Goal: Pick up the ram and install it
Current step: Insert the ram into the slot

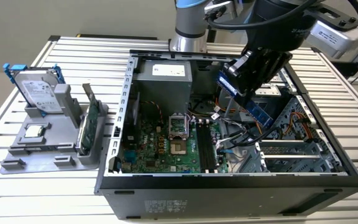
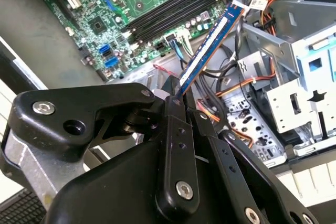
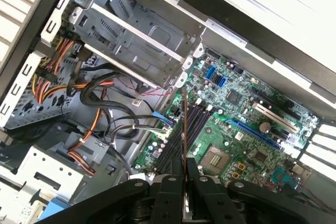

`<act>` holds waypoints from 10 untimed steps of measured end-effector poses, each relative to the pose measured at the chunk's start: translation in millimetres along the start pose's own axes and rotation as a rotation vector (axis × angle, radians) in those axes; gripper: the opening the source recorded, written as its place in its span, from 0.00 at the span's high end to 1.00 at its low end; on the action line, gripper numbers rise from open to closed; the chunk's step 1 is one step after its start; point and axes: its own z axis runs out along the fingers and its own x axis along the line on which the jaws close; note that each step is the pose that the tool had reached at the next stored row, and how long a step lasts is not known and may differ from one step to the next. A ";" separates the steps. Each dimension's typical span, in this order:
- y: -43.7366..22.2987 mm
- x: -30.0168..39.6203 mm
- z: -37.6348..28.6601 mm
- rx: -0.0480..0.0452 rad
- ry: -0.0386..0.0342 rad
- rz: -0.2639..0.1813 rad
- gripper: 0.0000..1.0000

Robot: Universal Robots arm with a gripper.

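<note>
Held aloft and tilted, the slim, long blue ram stick (image 1: 258, 113), one end clamped tight in the black claw (image 1: 244, 88). Hung over the open black computer case (image 1: 229, 182), above the green motherboard (image 1: 160, 149) and its black memory slots (image 1: 205, 147). Stood well apart at the exterior view's left, on the slatted metal surface (image 1: 42, 198): grey tray (image 1: 48, 136), silver hard drive (image 1: 39, 91).

matt black pincer (image 2: 175, 97), glossy ram (image 2: 208, 44), metal case (image 1: 127, 88)

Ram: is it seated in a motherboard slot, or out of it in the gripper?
Out. The gripper is shut on the ram, holding it tilted above the open case, apart from the dark memory slots.
</note>
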 end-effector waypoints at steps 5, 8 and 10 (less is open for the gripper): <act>0.0 0.0 -0.2 0.0012 -0.0001 0.031 1.00; 0.0 0.0 -0.4 0.0018 -0.0001 0.045 1.00; 0.0 0.0 -0.4 0.0022 -0.0001 0.057 1.00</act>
